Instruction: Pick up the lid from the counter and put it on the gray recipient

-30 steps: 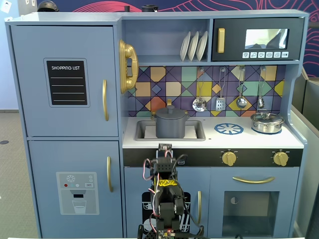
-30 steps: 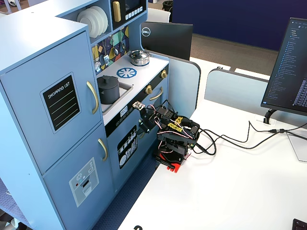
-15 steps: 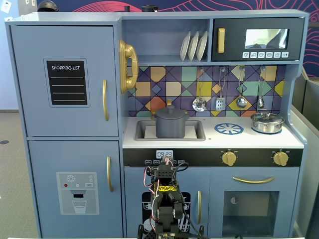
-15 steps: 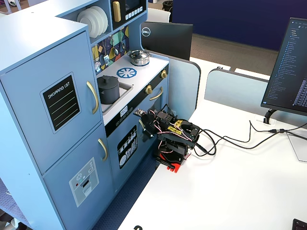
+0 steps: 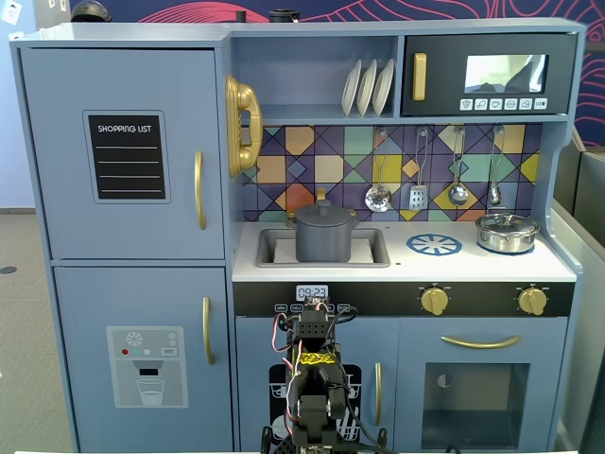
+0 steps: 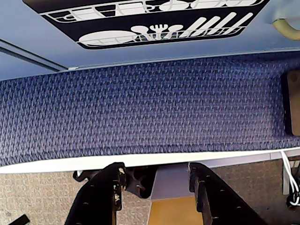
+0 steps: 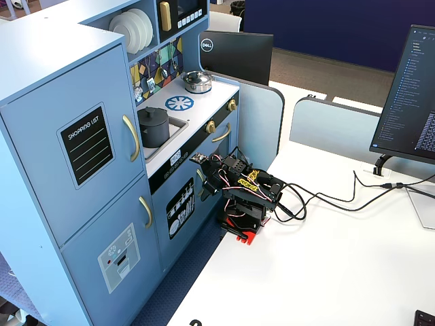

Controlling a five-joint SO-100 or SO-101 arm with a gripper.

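The matte dark-gray pot stands in the sink of the toy kitchen; it also shows in the other fixed view. The dark-gray lid with its small knob sits on top of this pot, seen in both fixed views. My arm is folded low in front of the kitchen's lower doors, just below the counter. In the wrist view my gripper is open and empty, its jaws apart over the table edge and blue carpet.
A shiny silver pot with its own lid stands at the counter's right, next to a blue-and-white burner mark. Utensils hang on the back wall. Cables run across the white table towards a monitor.
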